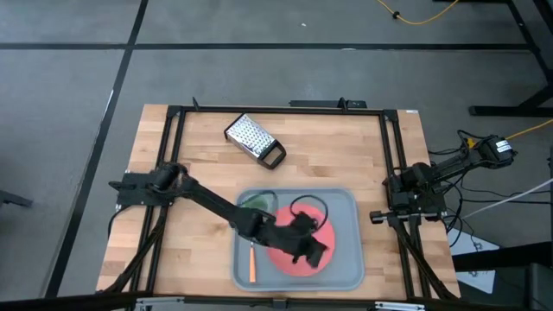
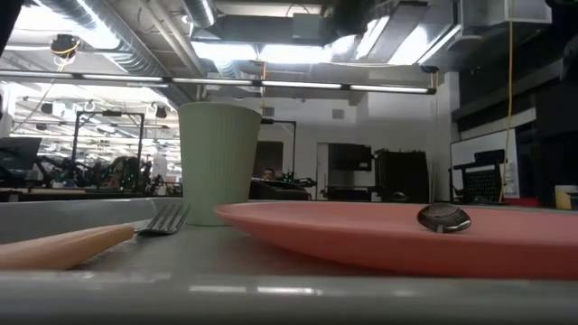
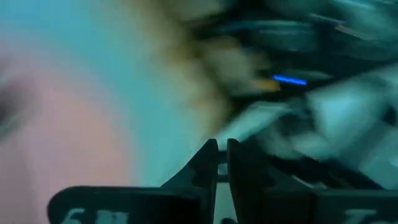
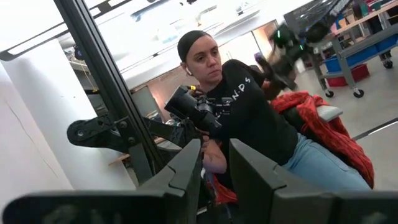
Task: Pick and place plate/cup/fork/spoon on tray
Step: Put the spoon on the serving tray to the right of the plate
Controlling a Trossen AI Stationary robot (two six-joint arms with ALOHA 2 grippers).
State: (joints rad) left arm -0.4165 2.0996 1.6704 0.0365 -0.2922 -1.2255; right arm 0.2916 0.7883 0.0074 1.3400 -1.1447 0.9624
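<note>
The grey-blue tray [image 1: 346,203] lies at the table's near middle. On it are the pink-red plate [image 1: 285,259], the green cup [image 1: 256,202] standing upright at its far left, and the orange-handled fork [image 1: 251,264] lying flat at its left. The dark spoon [image 2: 443,218] lies on the plate [image 2: 379,230]. My left gripper [image 1: 316,250] hangs over the plate's right part, its fingers [image 3: 222,158] shut with nothing between them. My right gripper [image 4: 215,163] is part open and empty, with its arm [image 1: 415,192] waiting at the table's right edge.
A perforated metal grater with a black handle [image 1: 254,139] lies at the far middle of the table. A black frame [image 1: 173,155] runs along the table's edges. A person [image 4: 249,118] sits beyond the right side, in the right wrist view.
</note>
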